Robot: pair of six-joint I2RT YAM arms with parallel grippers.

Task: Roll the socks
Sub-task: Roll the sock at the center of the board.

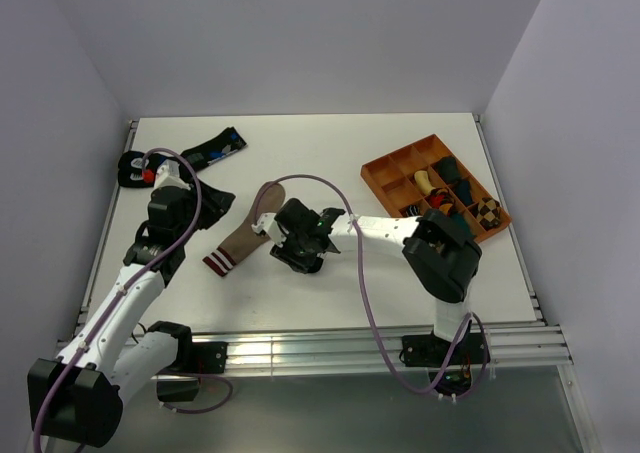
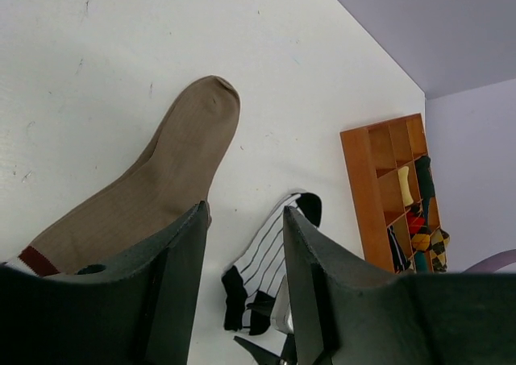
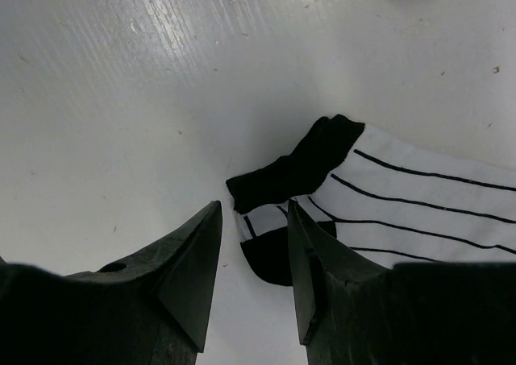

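Top external view: arms poised over the two socks.
Left gripper (image 2: 246,220) hangs open, empty, at left; long tan-brown ribbed cloth sock (image 1: 245,235) lies flat centre-left; right gripper (image 3: 254,220), jaws parted, sits over the black end of the white thin-striped sock (image 3: 419,212) at centre, likely to pinch a rolling edge.

Both arms reach out, jaws apart.
The left arm (image 1: 120,303) rises from its base at the near left and stretches forward along the left side. The left gripper (image 2: 246,220) tilts downward, its two fingers standing partly open. The right arm (image 1: 385,231) bends at the elbow and reaches leftward toward the middle. The right gripper (image 3: 254,212) points down, held low, fingers partly spread.
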